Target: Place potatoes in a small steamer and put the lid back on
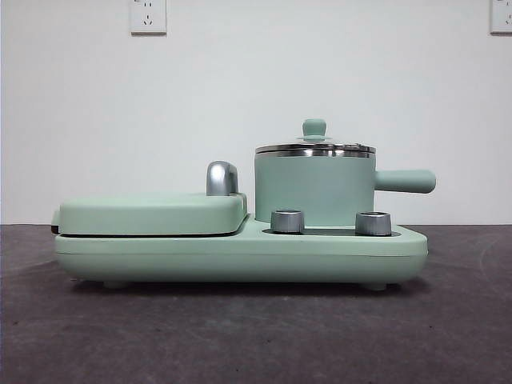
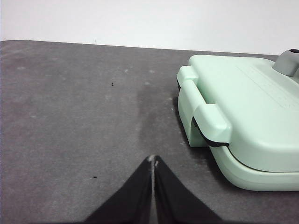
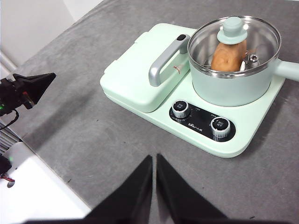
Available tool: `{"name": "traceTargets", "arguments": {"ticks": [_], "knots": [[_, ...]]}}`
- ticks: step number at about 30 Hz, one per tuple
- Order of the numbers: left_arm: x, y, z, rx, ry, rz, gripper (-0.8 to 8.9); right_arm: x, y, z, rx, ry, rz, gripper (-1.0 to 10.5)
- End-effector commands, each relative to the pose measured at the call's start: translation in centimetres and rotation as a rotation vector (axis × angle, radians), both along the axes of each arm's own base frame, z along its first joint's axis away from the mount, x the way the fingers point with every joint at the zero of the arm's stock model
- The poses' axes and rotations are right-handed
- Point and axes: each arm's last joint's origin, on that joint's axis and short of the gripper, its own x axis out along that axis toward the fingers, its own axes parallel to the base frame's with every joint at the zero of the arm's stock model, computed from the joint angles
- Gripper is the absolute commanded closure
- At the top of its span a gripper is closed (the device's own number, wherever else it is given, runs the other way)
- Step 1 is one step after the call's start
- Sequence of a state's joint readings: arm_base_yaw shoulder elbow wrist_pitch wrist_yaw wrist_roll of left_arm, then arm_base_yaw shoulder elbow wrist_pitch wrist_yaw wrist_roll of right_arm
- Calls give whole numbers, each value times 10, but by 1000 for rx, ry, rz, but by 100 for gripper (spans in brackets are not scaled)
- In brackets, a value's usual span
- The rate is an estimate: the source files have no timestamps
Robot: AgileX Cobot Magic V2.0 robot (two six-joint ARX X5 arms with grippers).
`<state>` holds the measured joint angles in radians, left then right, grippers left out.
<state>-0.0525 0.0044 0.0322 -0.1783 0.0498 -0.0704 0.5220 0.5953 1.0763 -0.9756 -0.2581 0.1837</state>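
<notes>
Potato [image 3: 228, 57] inside the small steamer [image 3: 233, 81], lid [image 3: 235, 38] seated on its rim. Left claw [image 2: 153, 161] and right claw [image 3: 154, 157] — both closed, empty — hover away from the steamer, over the worktop [image 3: 84, 126].

You have the cooker base [image 1: 240, 250] on the surface [image 1: 256, 336]. On its right half sits the small steamer [image 1: 314, 190], the lid [image 1: 314, 147] on top and the potato [image 3: 227, 56] inside. Two knobs [image 1: 288, 222] stand before the steamer; the griddle [image 1: 152, 214] lies left of it, its handle [image 1: 222, 178] between them
</notes>
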Motion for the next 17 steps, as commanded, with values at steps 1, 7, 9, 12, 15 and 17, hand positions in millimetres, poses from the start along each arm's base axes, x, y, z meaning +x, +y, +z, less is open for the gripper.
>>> {"name": "traceTargets", "arguments": {"ticks": [1,7,9,12,15,17], "knots": [[1,0,-7,11,18,1,809,0,1,3,4,-20,10,937],[1,0,-7,11,18,1,809,0,1,3,4,-20,10,937],[1,0,-7,11,18,1,809,0,0,3,4,-22,10,937],[1,0,-7,11,18,1,809,-2,-4,3,14,-34,-23,937],[1,0,-7,11,18,1,809,1,-11,-3,47,-106,-129,937],[1,0,-7,11,18,1,809,4,-16,-14,71,-181,-219,937]]}}
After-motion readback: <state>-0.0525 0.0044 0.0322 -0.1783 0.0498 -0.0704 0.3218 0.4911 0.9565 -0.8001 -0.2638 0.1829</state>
